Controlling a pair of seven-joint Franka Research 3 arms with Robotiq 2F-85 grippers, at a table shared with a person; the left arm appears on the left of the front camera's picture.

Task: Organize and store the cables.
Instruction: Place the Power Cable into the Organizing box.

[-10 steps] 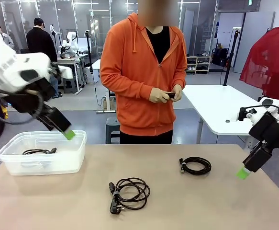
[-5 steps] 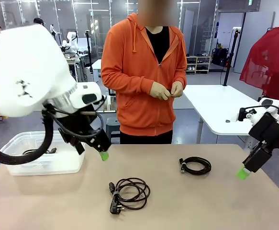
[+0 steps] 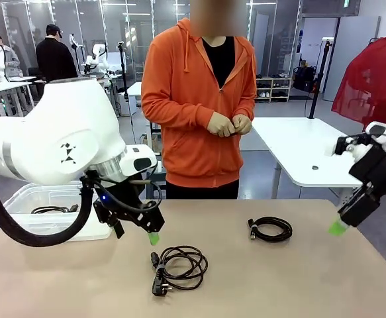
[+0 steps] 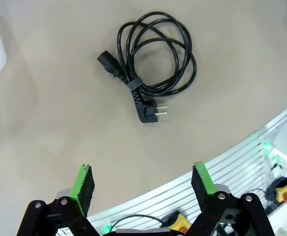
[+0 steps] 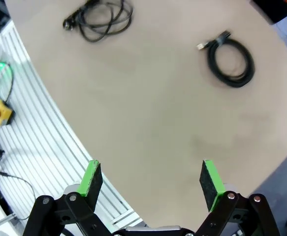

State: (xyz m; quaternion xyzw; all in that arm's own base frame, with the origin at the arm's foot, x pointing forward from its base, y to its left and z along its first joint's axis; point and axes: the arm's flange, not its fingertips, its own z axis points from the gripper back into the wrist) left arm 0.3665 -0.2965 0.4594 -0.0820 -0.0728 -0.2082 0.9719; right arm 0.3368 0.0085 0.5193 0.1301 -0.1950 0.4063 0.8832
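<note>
L gripper (image 4: pixel 143 183) agape nr plug cable (image 3: pixel 179 266) | R gripper (image 5: pixel 150 179) agape, well right | bin (image 3: pixel 20 195) left, seemingly w/ coil (image 3: pixel 47 210)

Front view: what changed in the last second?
The left gripper swung from above the bin to a spot near the power cord coil, open and empty. The right gripper rose slightly, also open. Nothing was grasped or released. The power cord coil, the small coil and the cable in the bin stayed put.
</note>
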